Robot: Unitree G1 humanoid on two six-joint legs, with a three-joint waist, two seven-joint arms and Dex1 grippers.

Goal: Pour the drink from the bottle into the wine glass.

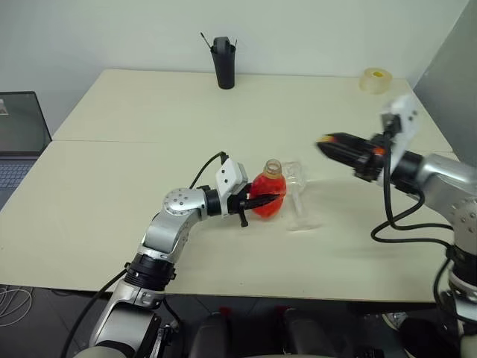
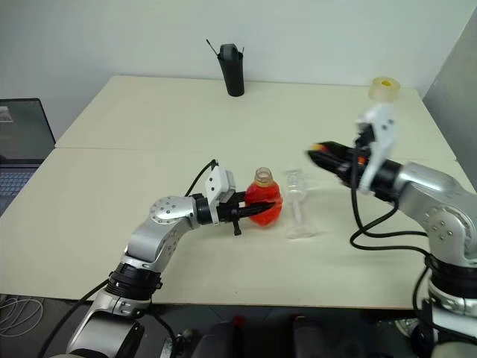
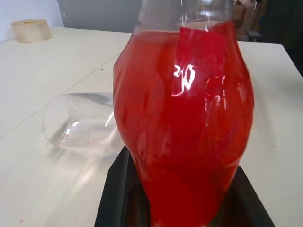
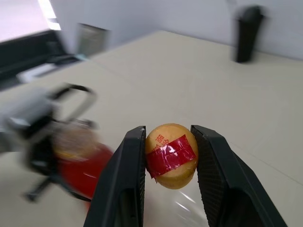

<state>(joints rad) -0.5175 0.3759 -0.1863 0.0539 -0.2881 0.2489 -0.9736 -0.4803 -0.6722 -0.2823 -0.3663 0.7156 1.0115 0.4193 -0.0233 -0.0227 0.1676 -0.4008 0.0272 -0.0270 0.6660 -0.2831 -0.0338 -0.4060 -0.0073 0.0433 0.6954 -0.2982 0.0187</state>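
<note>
Holding one bottle (image 1: 268, 195) of red drink (image 3: 184, 118) upright mid-bench (image 1: 112, 194), our left end effector (image 1: 262, 201) clamps its belly beside one empty wine glass (image 1: 297, 195). Our right end effector (image 4: 170, 156) pinches the single removed cap (image 4: 171, 155), well apart. We'd tilt slowly, neck over the bowl, sparing the stem.

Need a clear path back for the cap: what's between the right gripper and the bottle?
In the left eye view, the wine glass lies on its side beside the bottle, between it and the right gripper, which holds the cap; otherwise bare table.
</note>
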